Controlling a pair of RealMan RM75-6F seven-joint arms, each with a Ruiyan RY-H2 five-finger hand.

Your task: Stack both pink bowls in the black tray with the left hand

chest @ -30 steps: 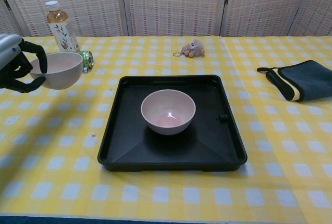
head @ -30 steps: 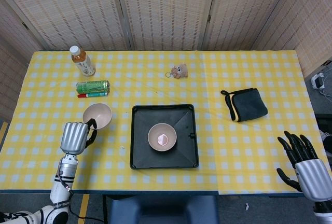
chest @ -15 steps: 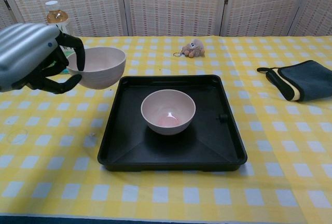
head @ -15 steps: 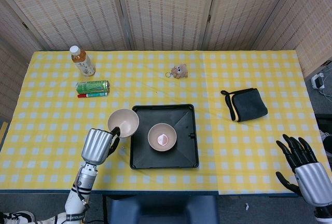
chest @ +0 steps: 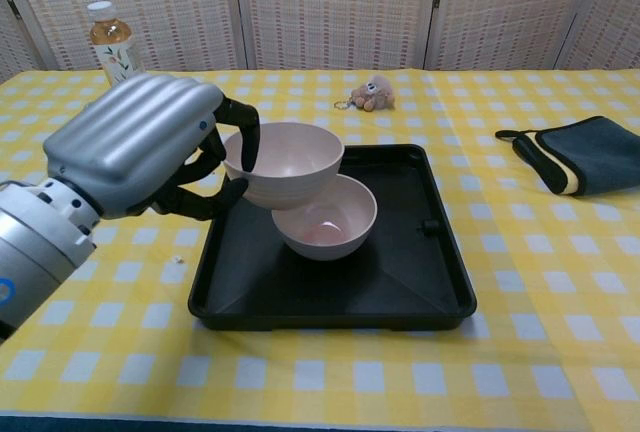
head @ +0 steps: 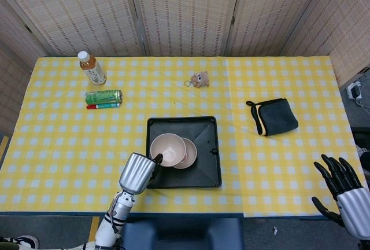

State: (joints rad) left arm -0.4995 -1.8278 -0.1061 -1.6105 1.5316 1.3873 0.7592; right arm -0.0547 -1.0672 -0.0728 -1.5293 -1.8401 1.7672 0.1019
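Note:
My left hand grips one pink bowl by its left rim and holds it in the air over the black tray. The held bowl hangs a little left of and above the second pink bowl, which sits in the middle of the tray; the two overlap in both views. My right hand is open at the lower right in the head view, off the table's near corner, with nothing in it.
A tea bottle, a green can and a red pen lie at the far left. A small plush keychain sits behind the tray. A dark folded cloth lies to the right.
My left hand has carried the pink bowl rightward from left of the tray to over it, partly above the second bowl. The right hand has drifted slightly higher.

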